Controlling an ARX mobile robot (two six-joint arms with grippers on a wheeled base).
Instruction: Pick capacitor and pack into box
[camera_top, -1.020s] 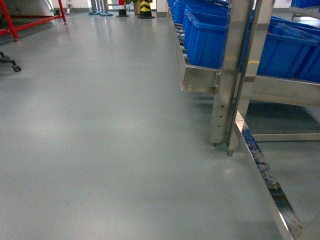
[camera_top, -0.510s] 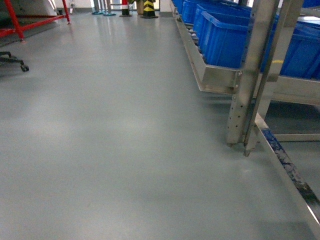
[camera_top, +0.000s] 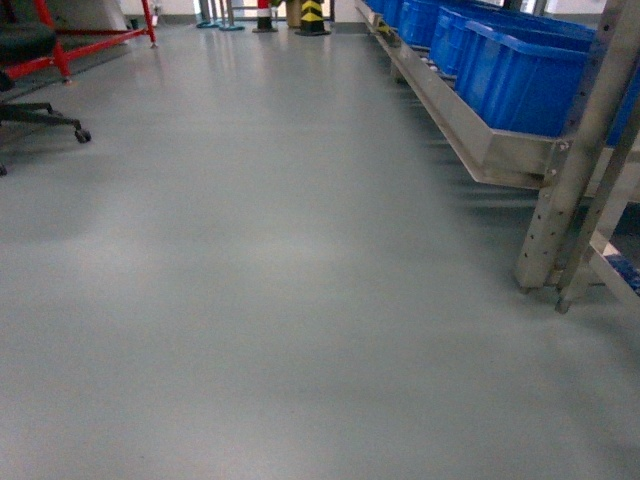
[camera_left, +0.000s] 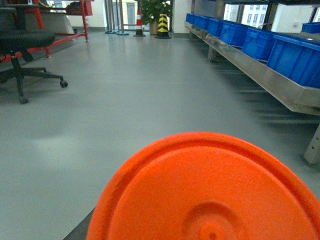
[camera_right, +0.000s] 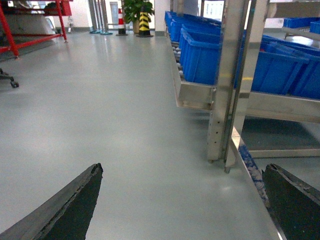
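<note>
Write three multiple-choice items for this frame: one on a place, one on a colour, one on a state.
1. In the head view, where are the blue bins?
A. on the steel rack at right
B. on the floor at left
C. stacked in the middle of the floor

2. What colour is the round disc filling the bottom of the left wrist view?
A. green
B. orange
C. white

3. What state is the right gripper in?
A. shut on a capacitor
B. shut on a lid
C. open and empty

Answers:
1 A, the bins line the rack along the right edge.
2 B, it is bright orange.
3 C, its fingers are spread with only floor between them.
</note>
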